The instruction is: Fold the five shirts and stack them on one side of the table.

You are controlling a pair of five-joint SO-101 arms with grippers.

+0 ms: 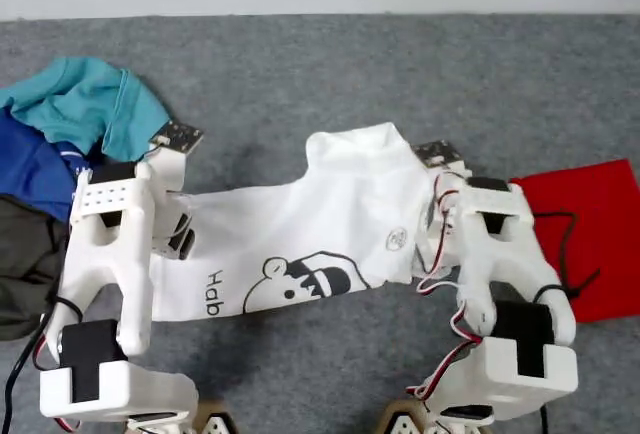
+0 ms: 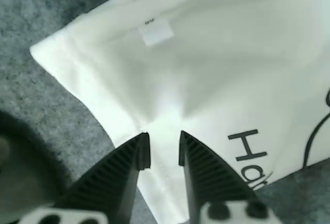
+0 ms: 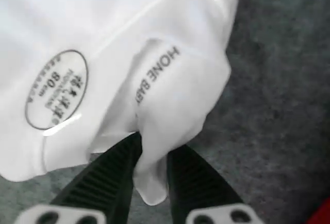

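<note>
A white shirt (image 1: 320, 224) with a cartoon print lies stretched across the grey table between the two arms. My left gripper (image 1: 178, 236) is partly open at the white shirt's (image 2: 206, 53) hem edge, and creases run out from between its fingers (image 2: 142, 152). My right gripper (image 1: 436, 226) is shut on a fold of the white shirt (image 3: 170, 95) beside the round printed label, at the opposite end. A red shirt (image 1: 590, 234) lies flat at the right edge of the table. Teal (image 1: 90, 104), blue (image 1: 35, 169) and dark (image 1: 25, 264) shirts are heaped at the left.
The grey carpet-like table top (image 1: 330, 74) is bare behind the white shirt. The heap of shirts sits close behind the left arm. Cables hang along the right arm (image 1: 510, 284), near the red shirt.
</note>
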